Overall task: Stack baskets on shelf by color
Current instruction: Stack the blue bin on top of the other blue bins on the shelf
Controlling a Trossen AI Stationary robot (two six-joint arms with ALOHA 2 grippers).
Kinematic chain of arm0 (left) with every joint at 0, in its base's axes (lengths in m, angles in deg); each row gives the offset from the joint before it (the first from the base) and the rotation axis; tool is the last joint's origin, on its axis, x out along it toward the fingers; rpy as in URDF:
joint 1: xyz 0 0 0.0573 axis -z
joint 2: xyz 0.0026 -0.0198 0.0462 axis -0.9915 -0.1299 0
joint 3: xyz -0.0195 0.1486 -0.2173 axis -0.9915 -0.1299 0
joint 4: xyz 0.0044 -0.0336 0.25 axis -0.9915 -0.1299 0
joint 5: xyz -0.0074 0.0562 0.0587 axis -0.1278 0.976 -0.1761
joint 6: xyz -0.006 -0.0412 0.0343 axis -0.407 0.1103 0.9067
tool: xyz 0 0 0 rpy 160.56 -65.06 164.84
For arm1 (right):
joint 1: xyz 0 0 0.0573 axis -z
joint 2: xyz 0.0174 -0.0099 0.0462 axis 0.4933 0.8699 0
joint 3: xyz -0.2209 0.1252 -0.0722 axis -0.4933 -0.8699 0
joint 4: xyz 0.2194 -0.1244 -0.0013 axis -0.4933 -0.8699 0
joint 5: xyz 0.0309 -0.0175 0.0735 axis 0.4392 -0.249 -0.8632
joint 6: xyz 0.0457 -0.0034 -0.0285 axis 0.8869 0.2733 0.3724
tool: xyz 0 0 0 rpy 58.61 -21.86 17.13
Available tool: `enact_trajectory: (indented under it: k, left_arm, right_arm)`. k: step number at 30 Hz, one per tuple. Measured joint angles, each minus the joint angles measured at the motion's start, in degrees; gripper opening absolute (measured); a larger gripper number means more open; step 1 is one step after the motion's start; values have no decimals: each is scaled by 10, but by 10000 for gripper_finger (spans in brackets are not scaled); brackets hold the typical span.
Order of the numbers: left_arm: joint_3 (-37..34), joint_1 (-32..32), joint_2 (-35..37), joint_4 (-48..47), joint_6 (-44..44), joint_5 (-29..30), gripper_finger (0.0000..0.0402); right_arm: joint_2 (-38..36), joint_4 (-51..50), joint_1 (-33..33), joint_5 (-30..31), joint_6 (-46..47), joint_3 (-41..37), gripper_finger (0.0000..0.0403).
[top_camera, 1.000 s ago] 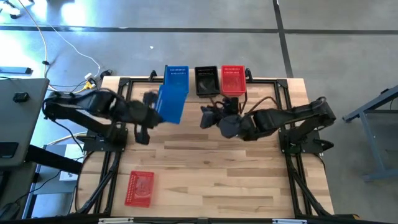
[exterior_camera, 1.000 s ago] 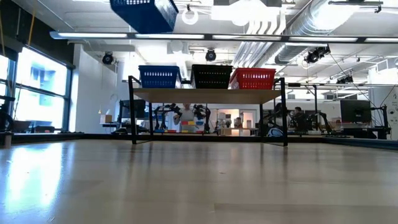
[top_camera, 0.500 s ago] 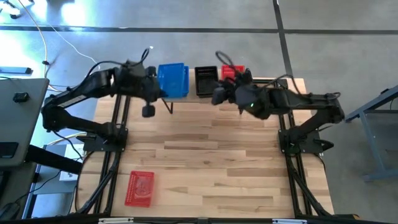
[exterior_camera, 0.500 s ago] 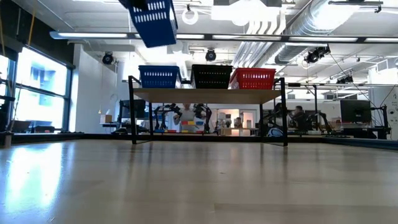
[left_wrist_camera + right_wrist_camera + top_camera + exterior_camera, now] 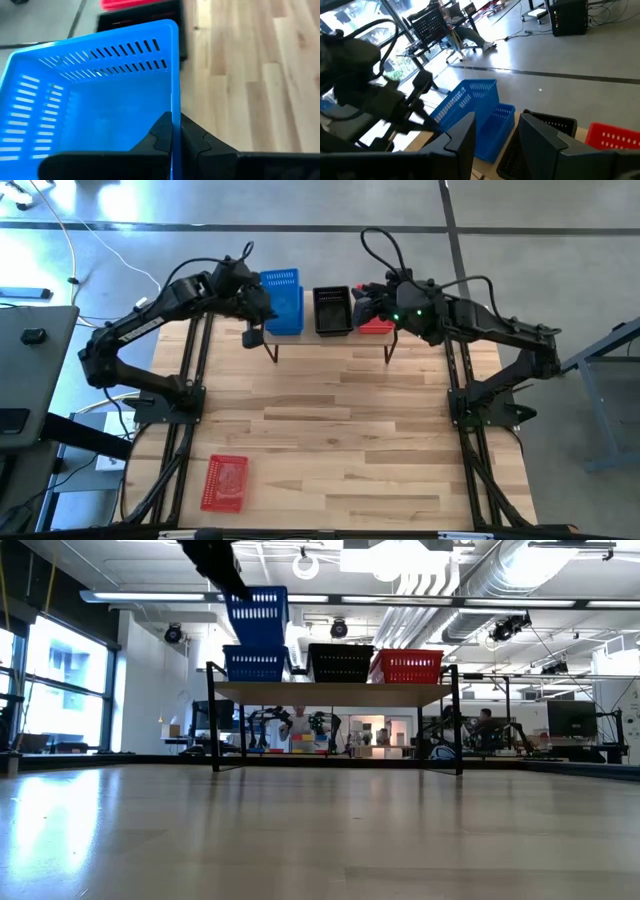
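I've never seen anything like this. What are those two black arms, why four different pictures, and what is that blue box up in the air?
They are two robot arms at a wooden table. One camera looks down from above, one sits at tabletop height, and one rides on each wrist. The left pincer is clamped on the rim of a blue basket, holding it just above another blue basket on the small shelf. A black basket and a red basket stand beside it. The right pincer, fingers apart and empty, hovers near the shelf. A loose red basket lies on the table.
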State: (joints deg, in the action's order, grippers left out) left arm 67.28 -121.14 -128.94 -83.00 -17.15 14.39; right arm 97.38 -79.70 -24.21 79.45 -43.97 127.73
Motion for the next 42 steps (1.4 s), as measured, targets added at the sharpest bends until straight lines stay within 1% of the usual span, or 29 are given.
enact_trajectory:
  k: [3, 5, 7, 11, 21, 25, 32, 39, 42]
  left_arm:
    - [0, -21, -18, 7, 0, -5, 0]
    - [0, -33, -27, 10, 0, -26, 0]
    - [0, -41, -34, 12, 0, -46, 0]
    - [0, -53, -45, 11, 18, -65, 0]
    - [0, -58, -47, -26, 50, -63, 0]
    - [0, -58, -50, -18, 55, -63, 0]
    - [1, -59, -75, -15, 50, -62, 0]
    - [1, -59, -79, -15, 44, -58, 0]
    - [1, -59, -79, -15, 48, -40, 1]
  right_arm:
    - [-2, -1, 16, -28, -18, 0, 135]
    - [-3, 0, 26, -45, -27, 0, 135]
    - [-3, 0, 34, -58, -33, 0, 135]
    - [-3, 0, 49, -71, -43, 0, 135]
    - [-3, 0, 95, -133, -66, 0, 135]
    - [-3, 0, 115, -147, -67, 0, 135]
    - [-3, 0, 145, -186, -75, 0, 135]
    - [-3, 0, 161, -203, -82, 0, 135]
    - [-3, 0, 164, -213, -82, 0, 135]
